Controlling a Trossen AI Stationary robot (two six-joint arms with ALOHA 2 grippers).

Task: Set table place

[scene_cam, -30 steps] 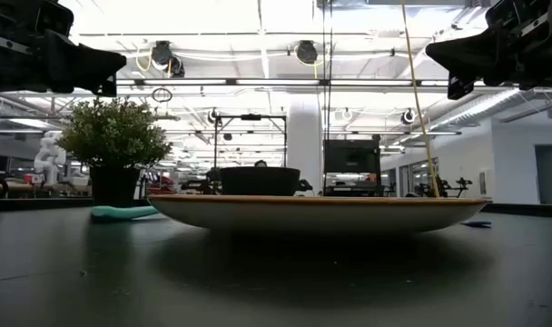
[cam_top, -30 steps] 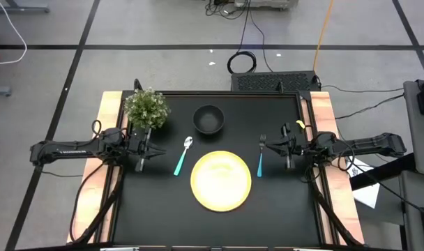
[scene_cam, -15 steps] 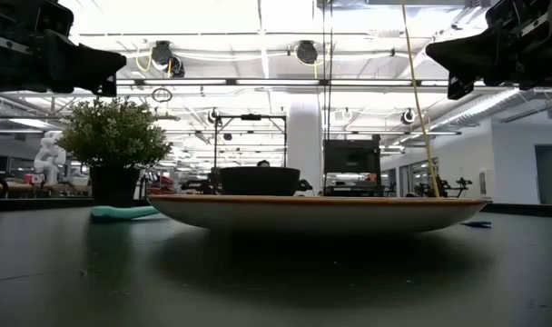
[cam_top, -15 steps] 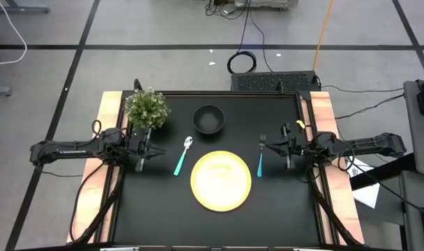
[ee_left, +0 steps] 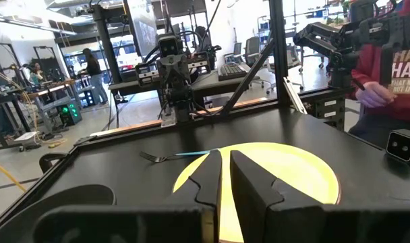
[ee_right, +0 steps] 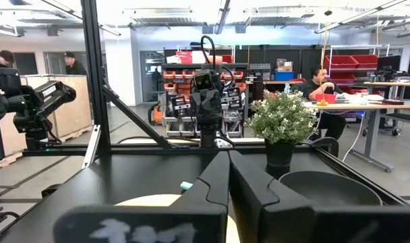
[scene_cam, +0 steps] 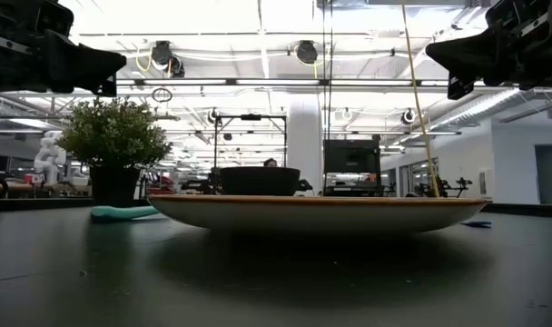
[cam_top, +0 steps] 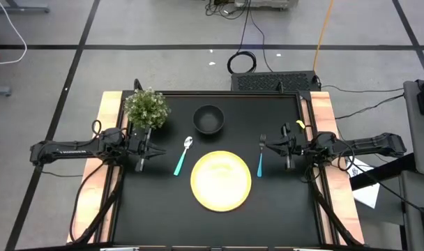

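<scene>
Now I see the table (cam_top: 282,209) carrying the yellow plate (cam_top: 220,180) near its middle, black bowl (cam_top: 208,119) toward the back. Spoon (cam_top: 182,156) and fork (cam_top: 261,156) flank the plate, long axes running front to back, heads rearward. Left gripper (cam_top: 158,149) is nearly closed and empty; right gripper (cam_top: 263,146), pinched shut, hangs over the fork and could knock it askew if lowered.

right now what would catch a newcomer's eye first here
The yellow plate stands out, bright on the black table near its middle. A black bowl sits behind it, with a teal spoon on its left and a teal fork on its right. A green plant fills the far left corner.
</scene>
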